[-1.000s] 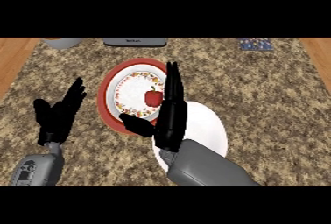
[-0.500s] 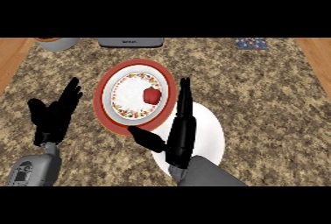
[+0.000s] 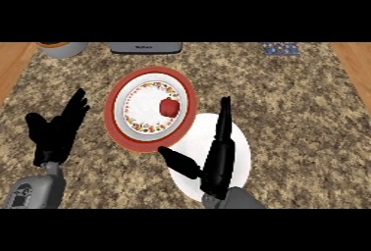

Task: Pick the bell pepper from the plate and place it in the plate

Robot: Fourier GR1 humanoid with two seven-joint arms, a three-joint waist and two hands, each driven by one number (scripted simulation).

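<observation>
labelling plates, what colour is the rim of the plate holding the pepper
Red rim, best seen in the head view.

Left hand resting open at the lower left, fingers straight and pointing up, grey forearm below. Right hand reaching up from the lower edge, fingers extended straight, thumb sticking out leftward.

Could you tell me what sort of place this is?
Probably a kitchen counter: a speckled granite-like top, a red bell pepper on a patterned plate, and a grey appliance at the back edge.
</observation>
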